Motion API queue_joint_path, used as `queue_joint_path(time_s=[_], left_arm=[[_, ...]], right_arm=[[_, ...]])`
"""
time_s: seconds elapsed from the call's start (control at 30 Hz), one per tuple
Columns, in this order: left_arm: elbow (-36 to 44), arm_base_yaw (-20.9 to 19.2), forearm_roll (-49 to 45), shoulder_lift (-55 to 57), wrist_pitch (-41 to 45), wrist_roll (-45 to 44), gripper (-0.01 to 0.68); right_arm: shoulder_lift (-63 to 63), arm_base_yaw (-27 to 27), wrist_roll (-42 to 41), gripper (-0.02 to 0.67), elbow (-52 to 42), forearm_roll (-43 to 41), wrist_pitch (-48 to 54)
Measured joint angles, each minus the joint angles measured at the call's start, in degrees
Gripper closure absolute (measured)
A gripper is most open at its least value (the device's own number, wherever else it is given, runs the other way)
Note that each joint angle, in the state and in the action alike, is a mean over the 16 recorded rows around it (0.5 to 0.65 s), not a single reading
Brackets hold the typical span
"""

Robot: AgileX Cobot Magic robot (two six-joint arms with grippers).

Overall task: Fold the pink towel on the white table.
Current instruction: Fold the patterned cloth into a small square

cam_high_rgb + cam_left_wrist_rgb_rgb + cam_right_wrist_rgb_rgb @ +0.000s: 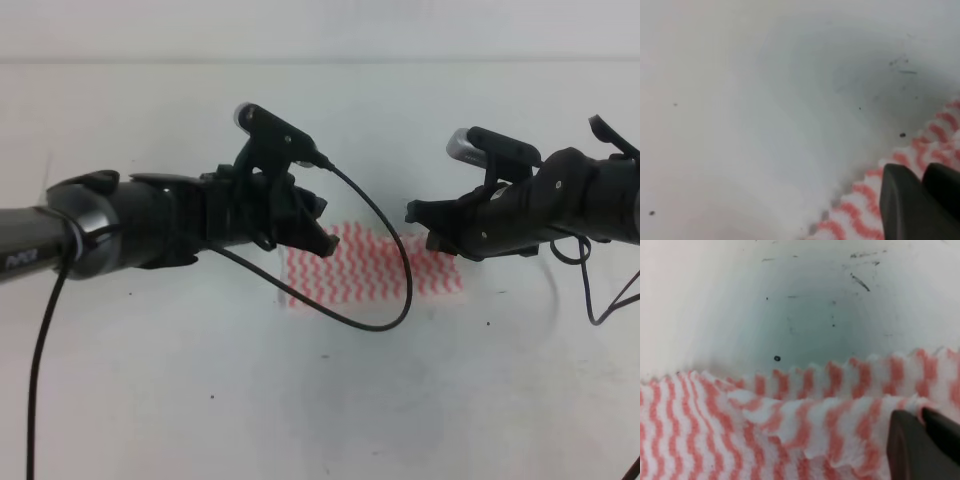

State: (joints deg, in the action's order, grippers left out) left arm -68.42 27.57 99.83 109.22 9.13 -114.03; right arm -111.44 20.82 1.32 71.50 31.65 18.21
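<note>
The pink towel [370, 268] lies as a wide striped rectangle in the middle of the white table [300, 410]. My left gripper [318, 238] sits over its far left corner. In the left wrist view its fingers [900, 200] stand pressed together at the towel's edge [860, 200]. My right gripper [418, 216] hovers by the far right corner. The right wrist view shows the right gripper [921, 412] shut on a raised, rumpled fold of the towel [740, 430], with a second layer lying flat behind it.
A black cable [385, 290] from the left arm loops across the towel's front. Another cable [600, 300] hangs at the right edge. Small dark specks and scuffs [860, 280] mark the white surface beyond the towel.
</note>
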Motion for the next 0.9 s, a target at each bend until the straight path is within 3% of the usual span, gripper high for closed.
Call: queue_joint_path(time_s=[0.23,0.9], left_arm=[[0.07,0.0,-0.82,3.31,5.79,-0.73,0.666],[0.03,0.0,-1.25,7.54,19.18,-5.6,0.676]], right_arm=[[0.05,-0.01,-0.04,0.666,0.0,0.0,0.0],[-0.05,0.01,-0.06,0.666,0.0,-0.4,0.84]])
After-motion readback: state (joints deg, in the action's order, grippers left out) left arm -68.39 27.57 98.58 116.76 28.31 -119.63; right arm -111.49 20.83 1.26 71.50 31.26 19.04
